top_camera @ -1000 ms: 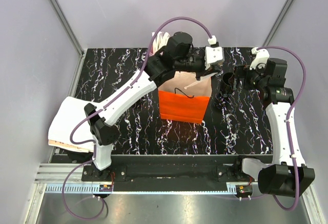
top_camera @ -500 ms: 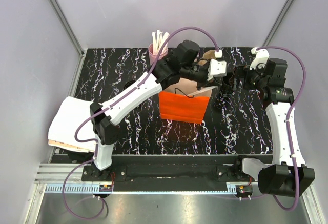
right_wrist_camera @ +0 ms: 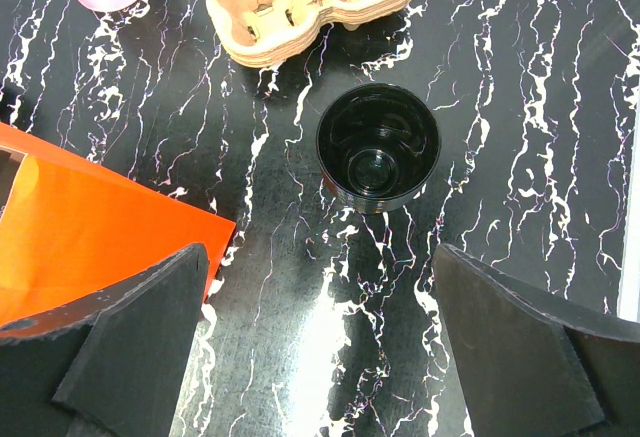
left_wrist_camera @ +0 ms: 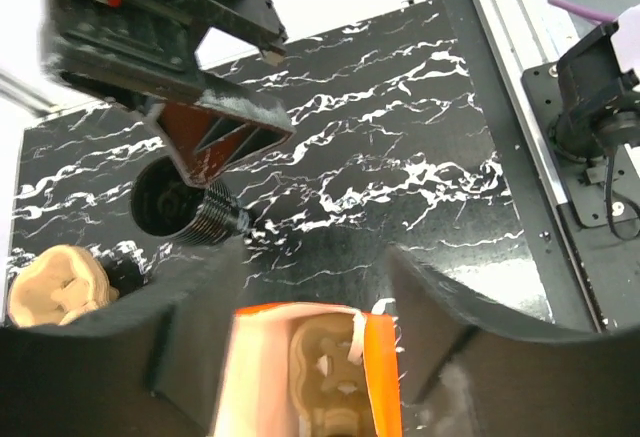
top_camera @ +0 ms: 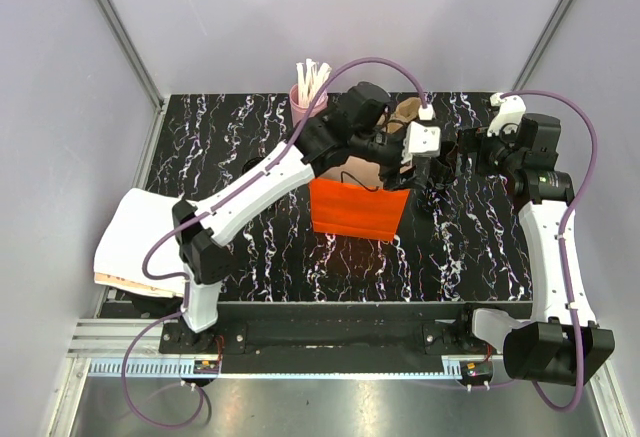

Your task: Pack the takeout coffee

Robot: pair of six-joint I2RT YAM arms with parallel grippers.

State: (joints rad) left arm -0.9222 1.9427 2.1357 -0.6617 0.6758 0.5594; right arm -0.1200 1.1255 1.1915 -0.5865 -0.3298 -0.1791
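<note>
Left gripper (left_wrist_camera: 312, 260) has just opened over the orange paper bag (top_camera: 358, 212)
Clamped a second ago, its jaws now stand part-open and empty above the bag's mouth, mid-bench, where a beige pulp cup carrier (left_wrist_camera: 325, 367) lies inside, so the bag looks ready; just right of it on the black marbled bench (top_camera: 470, 257) the small round black disposable cup (right_wrist_camera: 378, 147) stands unpacked, open-mouthed, under the right gripper (right_wrist_camera: 318, 257), spread wide and holding nothing

left fingers (left_wrist_camera: 470, 347): closed → parted | lowered over orange bag (top_camera: 358, 213)
</note>
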